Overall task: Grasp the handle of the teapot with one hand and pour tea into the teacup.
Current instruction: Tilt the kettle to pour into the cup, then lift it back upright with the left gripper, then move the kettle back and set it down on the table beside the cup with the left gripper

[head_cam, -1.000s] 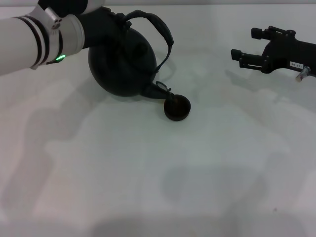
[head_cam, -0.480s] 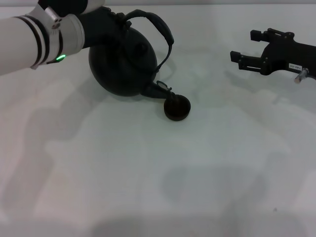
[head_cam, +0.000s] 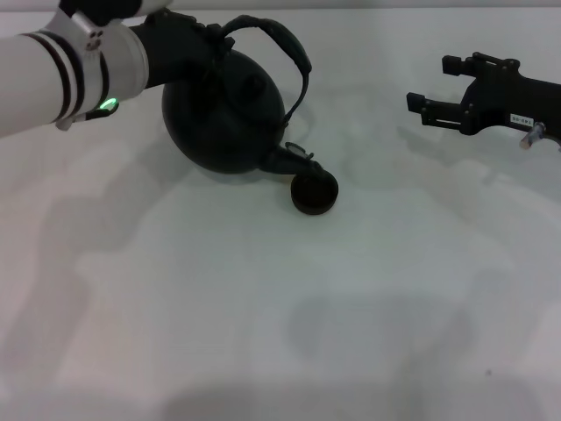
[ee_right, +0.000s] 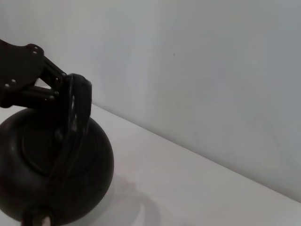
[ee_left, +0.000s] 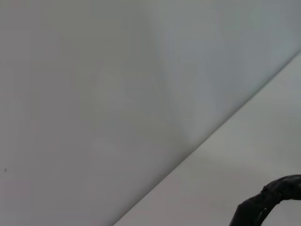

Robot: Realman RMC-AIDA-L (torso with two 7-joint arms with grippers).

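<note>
Now, mid-pour: I have the teapot [head_cam: 223,114] tipped toward the teacup [head_cam: 314,192].

In the upper left of the head view my left gripper [head_cam: 188,39] is clenched on the handle [head_cam: 285,48], the dark hoop arching over the pot; the right wrist view shows its black fingers [ee_right: 28,77] clamped on that hoop. The pot leans down and right, its stubby spout touching or just over the cup's near rim, I cannot tell which. The cup sits just right of centre on the white table [head_cam: 263,307]. I judge the grasp done and the tilt under way; I see no stream and cannot see whether the cup holds tea, but only the end of the pour and setting the pot upright remain. My right gripper [head_cam: 434,88] idles at the upper right, jaws released, well apart from both.
</note>
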